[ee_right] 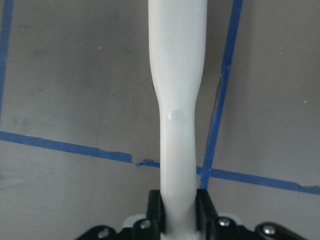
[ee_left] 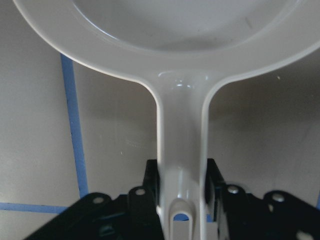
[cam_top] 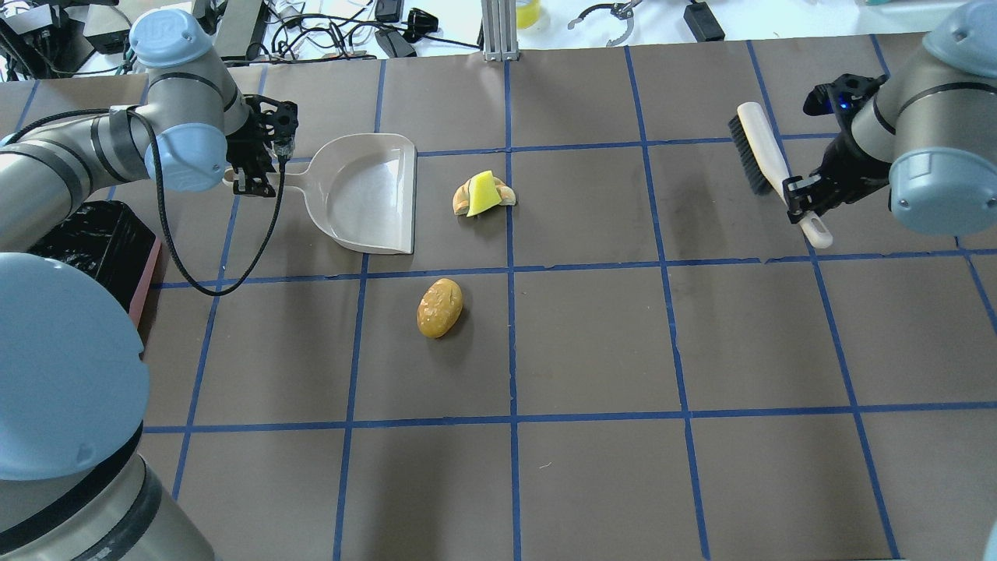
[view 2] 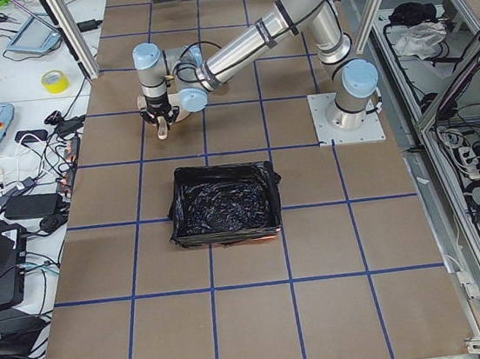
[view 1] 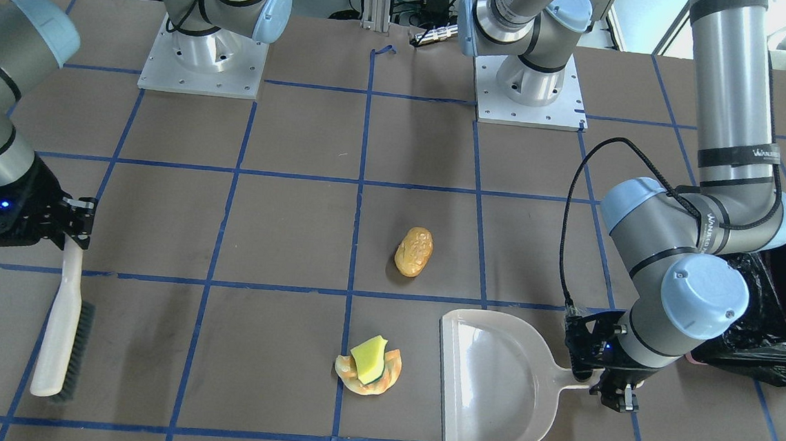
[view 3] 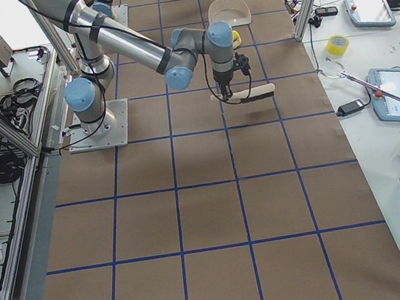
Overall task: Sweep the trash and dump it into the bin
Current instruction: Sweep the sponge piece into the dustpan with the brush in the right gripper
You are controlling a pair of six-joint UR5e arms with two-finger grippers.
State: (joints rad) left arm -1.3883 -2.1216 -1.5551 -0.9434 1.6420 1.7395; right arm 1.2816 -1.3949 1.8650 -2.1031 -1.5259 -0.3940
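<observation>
Lying on the table [cam_top: 592, 351], the potato lump [cam_top: 440, 308] runs lengthwise front-to-back.

White lettering on a black band [view 1: 729, 159], left arm [view 1: 724, 78], too small to read

**Colours on the Table**

Brown table [cam_top: 592, 343] under a grid of blue tape lines. Golden-brown potato lump [cam_top: 440, 308], glossy and mottled darker. Orange-tan pastry ring [view 1: 390, 376] streaked paler; yellow sponge wedge [view 1: 369, 357] with a green side. Pale, milky dustpan [cam_top: 366, 191]. Cream hand brush [view 1: 61, 315] with dark grey bristles. Pink-sided bin [cam_top: 145, 280] lined in crinkled glossy black. Silver-grey arms [view 1: 726, 98] with pale blue caps; black left gripper [ee_left: 182, 187] and right gripper [ee_right: 179, 205], the right with a small blue light.
</observation>
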